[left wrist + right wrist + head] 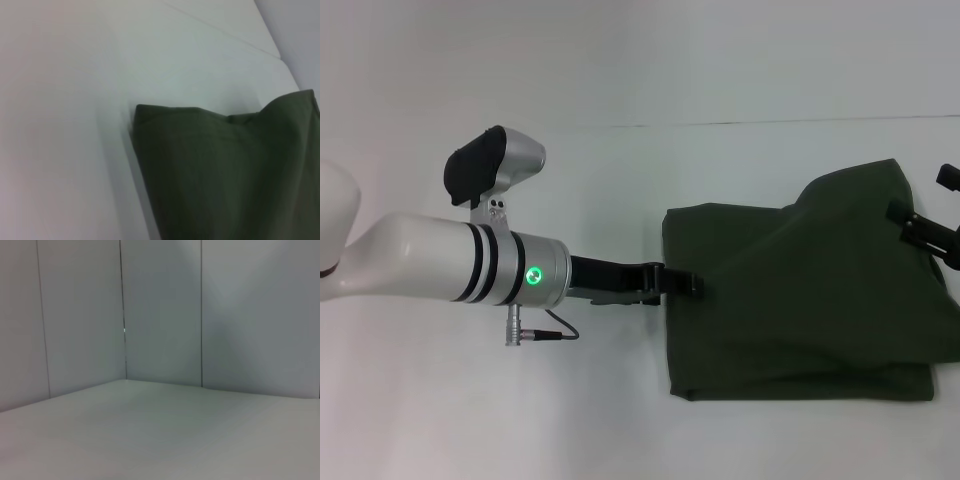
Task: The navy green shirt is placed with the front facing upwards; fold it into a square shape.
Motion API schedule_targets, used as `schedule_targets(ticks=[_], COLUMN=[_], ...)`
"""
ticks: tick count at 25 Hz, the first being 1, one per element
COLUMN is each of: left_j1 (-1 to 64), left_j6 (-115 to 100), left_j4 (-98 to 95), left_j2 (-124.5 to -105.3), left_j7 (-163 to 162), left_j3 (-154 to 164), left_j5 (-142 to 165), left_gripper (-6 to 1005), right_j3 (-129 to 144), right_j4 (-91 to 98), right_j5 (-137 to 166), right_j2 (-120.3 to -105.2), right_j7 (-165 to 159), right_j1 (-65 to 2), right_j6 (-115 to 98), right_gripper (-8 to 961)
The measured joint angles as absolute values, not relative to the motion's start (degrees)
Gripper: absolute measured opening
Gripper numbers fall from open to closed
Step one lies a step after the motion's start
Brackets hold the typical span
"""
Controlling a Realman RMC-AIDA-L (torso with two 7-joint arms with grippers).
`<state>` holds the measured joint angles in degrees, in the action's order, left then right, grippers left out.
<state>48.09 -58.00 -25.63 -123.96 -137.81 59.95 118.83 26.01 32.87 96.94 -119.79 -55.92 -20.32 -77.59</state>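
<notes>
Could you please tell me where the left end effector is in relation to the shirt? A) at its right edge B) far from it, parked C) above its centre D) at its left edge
D: the left end effector meets the left edge of the folded dark olive-green cotton shirt.

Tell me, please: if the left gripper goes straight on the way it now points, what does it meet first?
The left gripper points toward the robot's right, and its tip is already at the near edge of the navy green shirt. So it would probably meet that folded edge first, though depth is unclear and it may already touch it.
</notes>
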Motion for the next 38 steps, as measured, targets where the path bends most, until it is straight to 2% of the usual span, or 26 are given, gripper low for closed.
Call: schedule_targets(ticks=[18,26,37,38], left_j1=[51.73,51.35,51.13,50.51], left_j6=[-55.69,-56.71,-57.01,-57.4], left_j4=[-22.52,-23.49,-23.69,-24.23], left_j2=[-124.21,-124.51,-124.5,-124.4], left_j7=[-137.21,-133.79,-133.52,-133.24], left_j3=[61.73,61.71,61.59,61.47], left_j5=[118.46,118.16,117.45,117.05], left_gripper=[716,502,124,119], right_j3=[25.94,25.23,25.22,25.22], right_j4=[33.28,33.04,32.8,32.78], right_j5=[96.94,96.93,96.85,96.84], right_j2=[-119.79,-119.79,-119.79,-119.79], right_j7=[-56.23,-56.24,-56.24,-56.24], right_j1=[-20.3,-20.36,-20.76,-20.88], right_j6=[-77.61,-77.57,-77.14,-77.1], right_gripper=[908,907,906,906])
